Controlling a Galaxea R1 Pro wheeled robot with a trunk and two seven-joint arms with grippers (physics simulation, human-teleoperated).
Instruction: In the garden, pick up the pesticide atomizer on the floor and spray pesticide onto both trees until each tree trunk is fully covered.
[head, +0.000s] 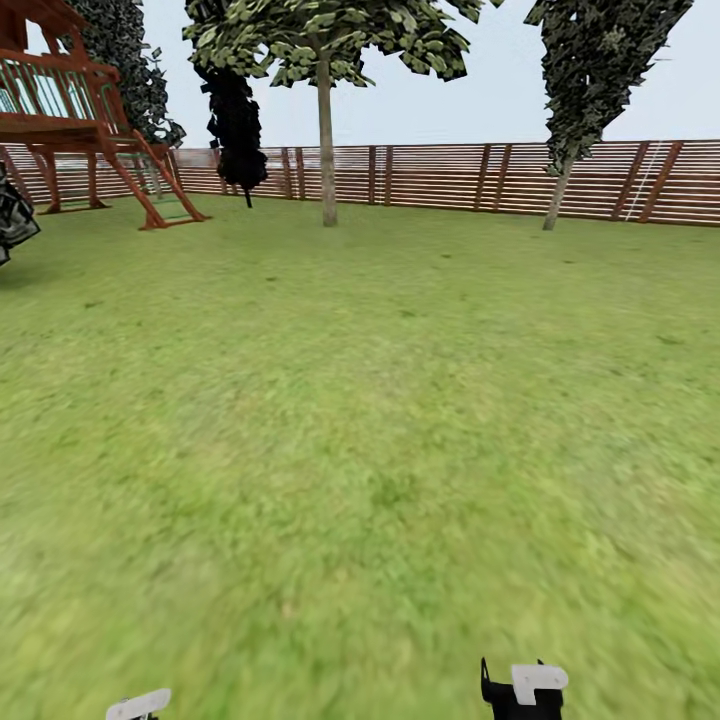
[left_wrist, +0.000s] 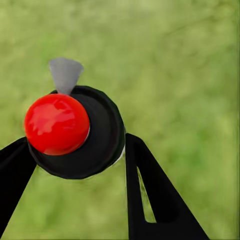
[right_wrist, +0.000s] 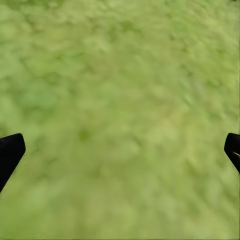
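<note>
**Atomizer in the left hand, trees far across the lawn**

The left hand (left_wrist: 75, 150) holds the pesticide atomizer (left_wrist: 77, 132) between its black fingers (left_wrist: 150, 195) — a small, round, dark bottle with a glossy red button and a grey nozzle. It looks light, rigid and smooth, so likely slippery; a hold around the body, clear of button and nozzle, seems soundest. The right hand (right_wrist: 120, 150) is spread wide over blurry grass. One tree trunk (head: 327, 150) — straight, grey-tan — stands by the slatted fence (head: 450, 175).

Left tool (left_wrist: 75, 165) clamps pesticide atomizer (left_wrist: 85, 135) — red button up — grass (left_wrist: 190, 75) behind.
</note>
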